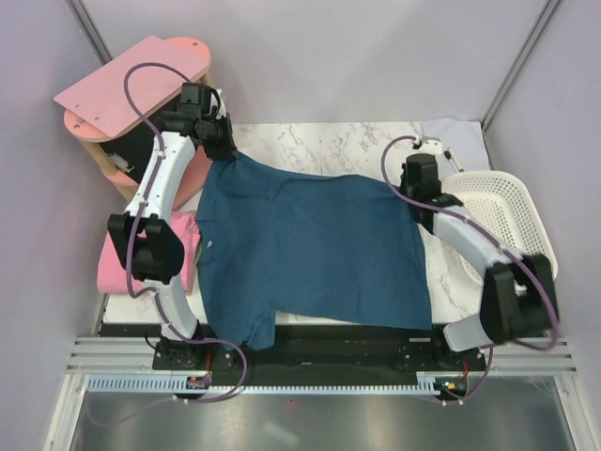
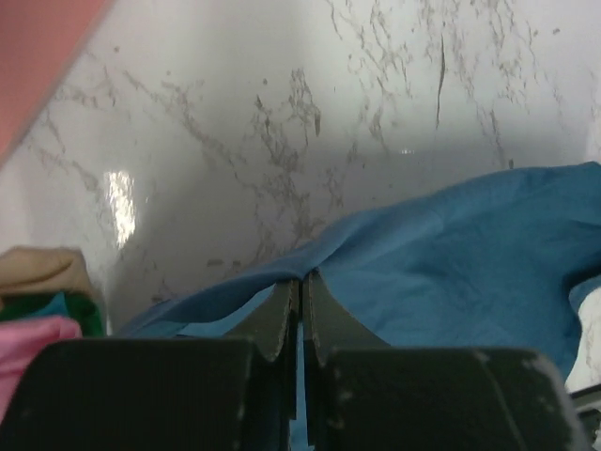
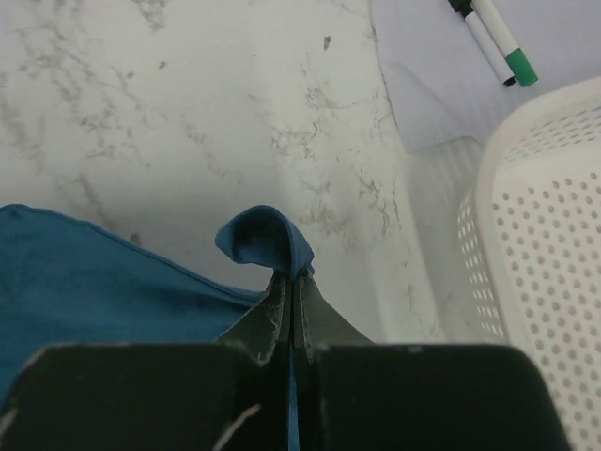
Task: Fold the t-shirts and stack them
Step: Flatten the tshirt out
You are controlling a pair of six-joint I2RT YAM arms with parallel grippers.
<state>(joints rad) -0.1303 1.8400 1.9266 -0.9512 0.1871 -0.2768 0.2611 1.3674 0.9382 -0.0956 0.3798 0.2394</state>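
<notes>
Top view
- teal t-shirt (image 1: 310, 249): soft matte knit, spread wide and mostly flat over the middle of the table (image 1: 319, 141), which is glossy, grey-veined marble.
- pink t-shirt (image 1: 115, 271): neatly folded, on a stack at the table's left edge, partly hidden under the left arm.
- shelf (image 1: 131, 85): rigid pink boards, far left corner.
- basket (image 1: 512, 202): white perforated plastic, right side.
- left gripper (image 1: 228, 155): at the teal shirt's far left corner; tips hard to make out.
- right gripper (image 1: 409, 188): at the far right corner.

Left wrist view
- left gripper: dark tapered fingers pressed together, pinching a raised ridge of teal cloth.

Right wrist view
- right gripper: clamped tight on a curled loop of teal hem.
- pen (image 3: 498, 38): green-capped, on a pale cloth (image 3: 432, 85), cut off at the top.
</notes>
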